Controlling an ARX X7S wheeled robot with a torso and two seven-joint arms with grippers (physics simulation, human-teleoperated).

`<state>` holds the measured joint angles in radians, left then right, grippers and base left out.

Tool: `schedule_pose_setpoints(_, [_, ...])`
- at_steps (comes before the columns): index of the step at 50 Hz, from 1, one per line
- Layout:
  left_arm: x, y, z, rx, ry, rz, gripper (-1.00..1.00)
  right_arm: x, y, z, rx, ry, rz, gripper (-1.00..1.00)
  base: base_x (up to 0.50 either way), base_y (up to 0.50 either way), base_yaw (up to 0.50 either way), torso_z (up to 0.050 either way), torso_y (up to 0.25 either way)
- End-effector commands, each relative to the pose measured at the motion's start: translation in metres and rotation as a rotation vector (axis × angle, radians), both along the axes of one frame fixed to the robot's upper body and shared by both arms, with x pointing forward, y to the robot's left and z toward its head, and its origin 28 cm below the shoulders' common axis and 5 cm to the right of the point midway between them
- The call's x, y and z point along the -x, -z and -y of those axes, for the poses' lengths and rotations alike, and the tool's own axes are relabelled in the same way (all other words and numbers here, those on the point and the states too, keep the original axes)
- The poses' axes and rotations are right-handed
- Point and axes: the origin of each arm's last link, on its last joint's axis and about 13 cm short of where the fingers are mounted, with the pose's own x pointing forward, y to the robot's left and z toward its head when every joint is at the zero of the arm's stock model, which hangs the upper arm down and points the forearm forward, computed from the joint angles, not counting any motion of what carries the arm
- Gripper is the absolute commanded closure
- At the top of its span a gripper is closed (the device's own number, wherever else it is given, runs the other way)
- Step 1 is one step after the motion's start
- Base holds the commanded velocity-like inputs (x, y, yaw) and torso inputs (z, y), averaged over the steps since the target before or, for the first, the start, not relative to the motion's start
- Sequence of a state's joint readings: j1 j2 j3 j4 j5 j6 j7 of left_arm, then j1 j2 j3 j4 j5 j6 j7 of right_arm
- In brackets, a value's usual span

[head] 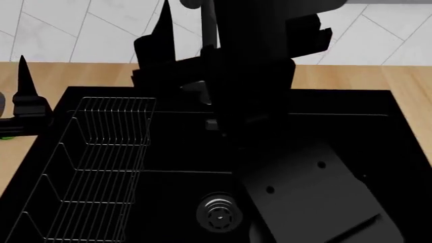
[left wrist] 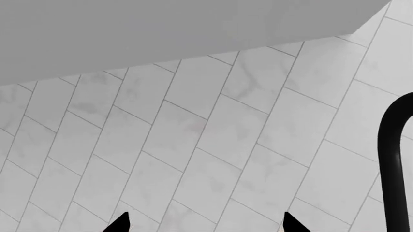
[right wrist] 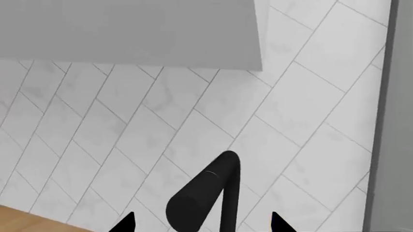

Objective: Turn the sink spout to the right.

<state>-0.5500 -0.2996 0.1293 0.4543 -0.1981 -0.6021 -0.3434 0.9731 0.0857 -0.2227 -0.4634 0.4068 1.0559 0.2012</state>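
White marbled tile wall (left wrist: 213, 145), perhaps wooden counter (head: 351, 76).

- Countertop (head: 60, 76): light wood, running along the foot of a white tiled wall (head: 74, 30).
- Sink (head: 405, 152): large matte-black rectangular basin set into the countertop; round metal drain (head: 218, 212) in its floor.
- Wire rack (head: 94, 167): metal, occupying the basin's left portion.
- Sink spout (head: 208, 25): rises at the basin's rear edge; base largely hidden.

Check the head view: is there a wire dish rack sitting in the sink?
Yes, a wire dish rack occupies the left side of the black sink, beside the round drain.
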Motion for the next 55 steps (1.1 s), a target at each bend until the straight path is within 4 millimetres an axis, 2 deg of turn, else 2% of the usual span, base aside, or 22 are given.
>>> schedule_pose_setpoints(1, [0.000, 0.000, 0.000, 0.000, -0.001, -0.001, -1.00, -0.003, 0.000, -0.003, -0.022, -0.004, -0.002, -1.00, 0.00, 0.00, 0.00, 0.000, 0.000])
schedule_pose_setpoints(8, [0.000, 0.000, 0.000, -0.001, 0.000, 0.000, -1.00, -0.004, 0.001, -0.004, -0.021, -0.020, -0.005, -1.00, 0.00, 0.00, 0.00, 0.000, 0.000])
schedule_pose_setpoints(22, [0.001, 0.000, 0.001, -0.009, 0.000, 0.000, -1.00, -0.023, 0.010, -0.009, -0.072, -0.017, -0.030, -1.00, 0.00, 0.00, 0.00, 0.000, 0.000])
schedule_pose_setpoints(32, [0.001, 0.000, 0.000, -0.007, 0.000, 0.007, -1.00, -0.034, 0.009, -0.012, -0.091, -0.021, -0.025, -1.00, 0.00, 0.00, 0.00, 0.000, 0.000])
schedule_pose_setpoints(55, [0.002, 0.000, 0.000, -0.004, -0.002, 0.017, -1.00, -0.048, 0.017, -0.023, -0.118, -0.061, -0.047, -1.00, 0.00, 0.00, 0.00, 0.000, 0.000])
